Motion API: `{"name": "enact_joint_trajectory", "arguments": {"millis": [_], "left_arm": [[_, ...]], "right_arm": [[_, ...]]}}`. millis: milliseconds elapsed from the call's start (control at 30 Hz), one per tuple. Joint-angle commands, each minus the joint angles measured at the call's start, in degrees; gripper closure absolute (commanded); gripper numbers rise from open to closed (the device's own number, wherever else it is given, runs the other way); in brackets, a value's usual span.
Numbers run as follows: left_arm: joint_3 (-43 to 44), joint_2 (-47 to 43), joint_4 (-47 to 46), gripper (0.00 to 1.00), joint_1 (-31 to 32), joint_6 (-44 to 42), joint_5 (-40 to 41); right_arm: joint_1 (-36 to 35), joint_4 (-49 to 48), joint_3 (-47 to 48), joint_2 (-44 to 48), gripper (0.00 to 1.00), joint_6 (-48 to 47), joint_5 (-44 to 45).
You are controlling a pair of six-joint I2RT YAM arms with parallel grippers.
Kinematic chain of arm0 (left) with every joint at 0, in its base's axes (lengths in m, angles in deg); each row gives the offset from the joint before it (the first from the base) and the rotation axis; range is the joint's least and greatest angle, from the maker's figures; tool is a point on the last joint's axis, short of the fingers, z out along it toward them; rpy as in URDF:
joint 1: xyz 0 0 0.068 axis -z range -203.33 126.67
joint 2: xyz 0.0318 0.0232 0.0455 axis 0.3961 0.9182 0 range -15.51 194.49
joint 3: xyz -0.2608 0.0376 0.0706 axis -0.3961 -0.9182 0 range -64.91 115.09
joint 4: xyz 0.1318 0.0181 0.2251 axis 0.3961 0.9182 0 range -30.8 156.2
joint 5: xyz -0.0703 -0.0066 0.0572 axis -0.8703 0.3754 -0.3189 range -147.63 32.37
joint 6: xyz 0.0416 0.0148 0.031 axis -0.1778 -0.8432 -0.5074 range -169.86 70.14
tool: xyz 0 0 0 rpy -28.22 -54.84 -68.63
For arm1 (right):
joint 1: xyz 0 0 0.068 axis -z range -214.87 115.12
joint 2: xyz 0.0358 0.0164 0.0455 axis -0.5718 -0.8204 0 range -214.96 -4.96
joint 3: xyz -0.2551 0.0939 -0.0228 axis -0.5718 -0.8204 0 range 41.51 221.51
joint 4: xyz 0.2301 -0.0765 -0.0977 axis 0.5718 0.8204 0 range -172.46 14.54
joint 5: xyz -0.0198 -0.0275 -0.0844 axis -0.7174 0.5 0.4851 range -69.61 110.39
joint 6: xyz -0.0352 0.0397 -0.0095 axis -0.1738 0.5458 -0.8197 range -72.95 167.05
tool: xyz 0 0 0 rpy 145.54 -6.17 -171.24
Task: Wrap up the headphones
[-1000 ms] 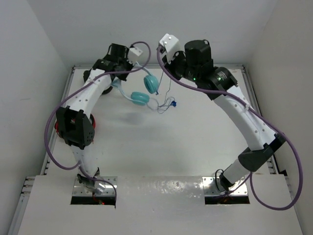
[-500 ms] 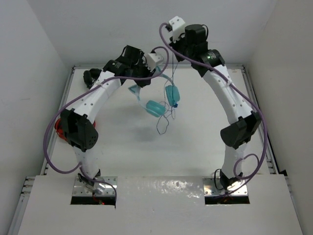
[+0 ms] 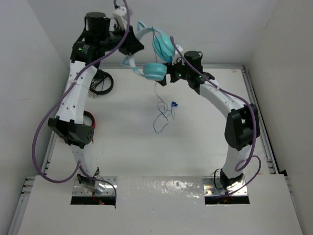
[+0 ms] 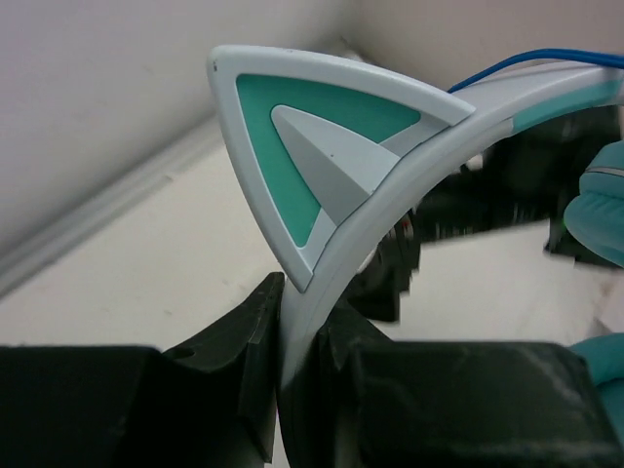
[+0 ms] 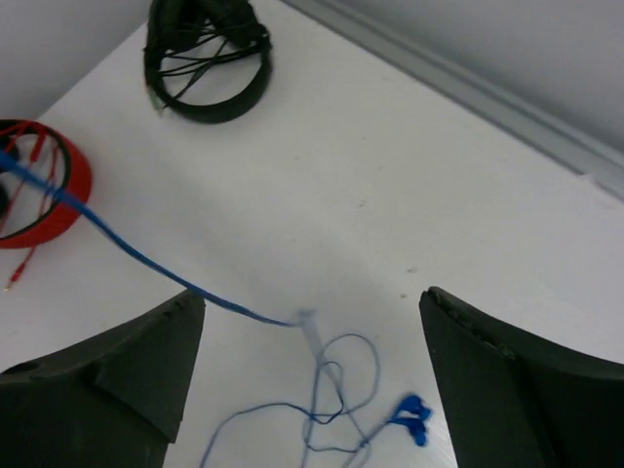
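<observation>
The teal headphones (image 3: 154, 71) hang high above the table's back. My left gripper (image 3: 132, 47) is shut on their pale blue headband (image 4: 429, 146), just below a cat ear (image 4: 292, 146). In the left wrist view my left gripper (image 4: 297, 302) pinches the band between both black fingers. The thin cable (image 3: 161, 115) drops from the cups and lies in loose loops on the table, the blue plug (image 3: 174, 104) beside them. My right gripper (image 3: 170, 74) sits just right of the lower cup, open and holding nothing. In the right wrist view my right gripper (image 5: 312, 331) has its fingers wide apart, with the cable (image 5: 127, 249) crossing between them and the plug (image 5: 409, 414) below.
Black headphones (image 3: 100, 83) lie at the table's back left, seen too in the right wrist view (image 5: 208, 58). A pair of red headphones lies at the left edge, partly behind my left arm (image 3: 73, 129). Walls close in the table on three sides.
My left arm has swung up and back to the left, lifting the headphones higher. My right gripper has opened and dropped lower beside the cups. The cable's end now rests on the table.
</observation>
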Motion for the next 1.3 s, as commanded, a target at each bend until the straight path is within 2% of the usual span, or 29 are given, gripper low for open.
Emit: {"name": "enact_joint_trajectory", "arguments": {"millis": [0,33,200,333,433,500,567,667,800,933,1067,1267], "left_arm": [[9.4,-0.9,-3.2,1.00,-0.3,5.8,7.7],[10.4,-0.9,-3.0,1.00,-0.4,5.9,10.7],[11.0,-1.3,-3.3,1.00,-0.7,6.3,12.2],[12.7,-0.8,-5.2,1.00,-2.2,8.2,14.8],[13.5,-0.5,-5.9,1.00,-2.9,7.7,16.9],[13.6,-0.5,-6.0,1.00,-3.0,6.8,18.2],[13.8,-0.3,-5.9,1.00,-3.1,5.7,18.9],[14.1,-0.1,-5.9,1.00,-3.1,4.9,18.4],[14.2,0.4,-6.2,1.00,-3.1,4.9,18.1],[14.9,1.1,-7.3,1.00,-3.1,5.7,18.0],[15.4,1.8,-8.1,1.00,-3.1,6.7,17.8],[15.6,1.9,-7.7,1.00,-3.1,8.5,18.8]], "right_arm": [[-1.7,-19.3,-3.0,0.0,0.04,7.7,-8.5],[-2.2,-21.0,-3.1,-0.8,0.01,7.4,-7.8],[-5.5,-27.1,-3.3,-6.9,0.01,7.9,3.0],[-6.1,-28.4,-1.0,-12.0,0.04,11.2,-1.6],[-6.1,-30.1,-6.7,-10.5,0.10,12.5,-2.4],[-5.1,-32.8,-15.2,-7.1,0.14,14.1,0.2],[-1.9,-37.0,-21.5,-5.2,0.14,17.2,1.7],[1.9,-35.7,-24.9,-2.7,0.10,19.6,2.1],[2.0,-31.7,-27.9,0.0,0.10,11.2,1.0],[-2.1,-37.1,-32.8,-0.4,0.09,7.4,0.4],[-6.8,-45.3,-29.4,-5.7,0.07,10.0,3.7],[-11.3,-37.6,-12.9,-18.0,0.07,11.2,17.3]]}}
